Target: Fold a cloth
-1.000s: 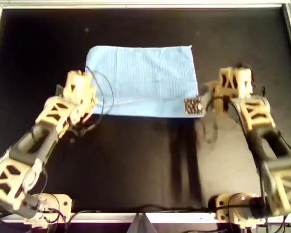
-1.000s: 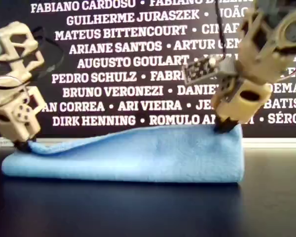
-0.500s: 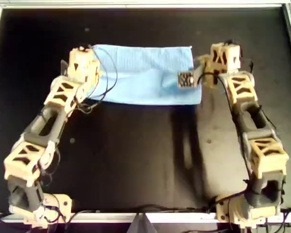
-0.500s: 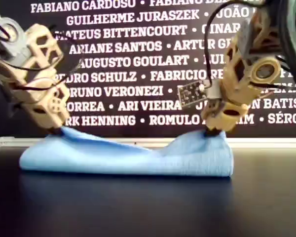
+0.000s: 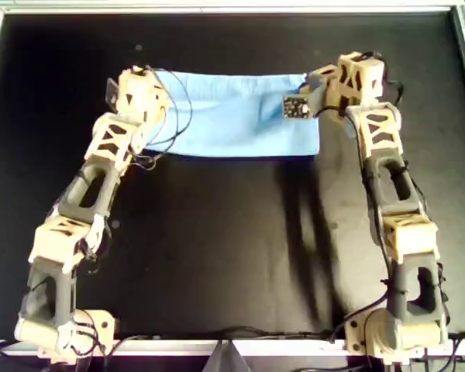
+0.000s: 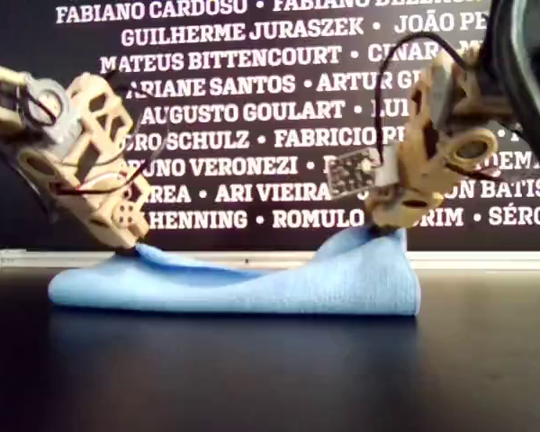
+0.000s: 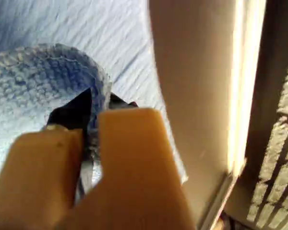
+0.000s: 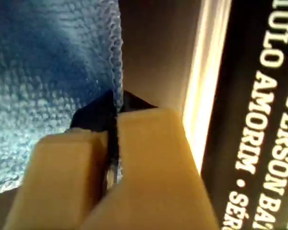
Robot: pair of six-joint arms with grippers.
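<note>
The light blue cloth lies folded over as a wide band at the far side of the black table; in the exterior view the cloth is lifted at both ends. My left gripper is shut on its corner at the overhead view's left, low over the fabric. My right gripper is shut on the corner at the overhead view's right, holding it slightly higher. Each wrist view shows a pinched cloth edge: left gripper on cloth, right gripper on cloth.
The black table has a metal rim just beyond the cloth's far edge. A dark poster with white names stands behind the table. A small circuit board hangs on the right arm's wrist over the cloth.
Both grippers carried the cloth's near edge away toward the far rim and lowered it, so the top layer now nears the far edge and the visible band has narrowed.
</note>
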